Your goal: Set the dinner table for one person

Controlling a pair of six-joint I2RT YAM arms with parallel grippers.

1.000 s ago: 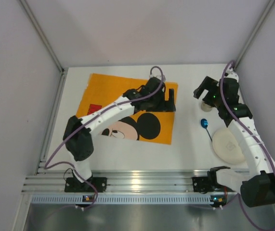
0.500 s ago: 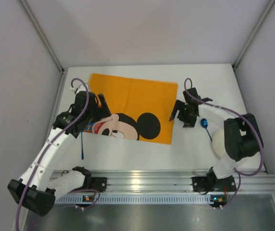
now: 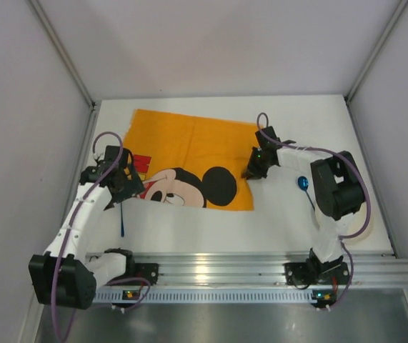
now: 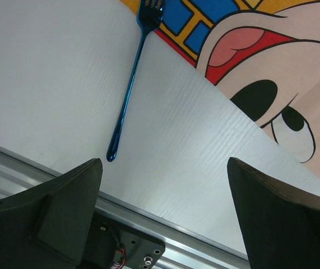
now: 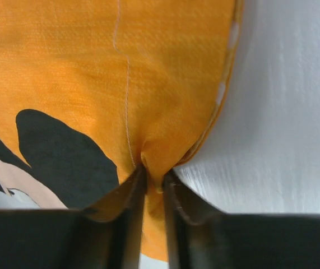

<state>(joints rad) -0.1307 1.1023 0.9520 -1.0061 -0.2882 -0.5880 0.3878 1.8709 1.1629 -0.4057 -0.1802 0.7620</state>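
Observation:
The dinner table is a white tabletop with an orange Mickey Mouse cloth mat spread on its middle. My right gripper is shut on the mat's right edge, and the wrist view shows a fold of orange cloth pinched between the jaws. My left gripper hangs open over the mat's near-left corner, holding nothing. A blue fork lies on the table there, its tines on the mat edge. A blue spoon lies right of the mat.
An aluminium rail runs along the near edge and shows below the left fingers. Grey walls close in the table on the left, back and right. The right arm's elbow sits over the table's right side.
The right gripper shifted slightly left onto the mat's right edge and closed on the cloth. The left arm drew back a long way toward the near left, still open.

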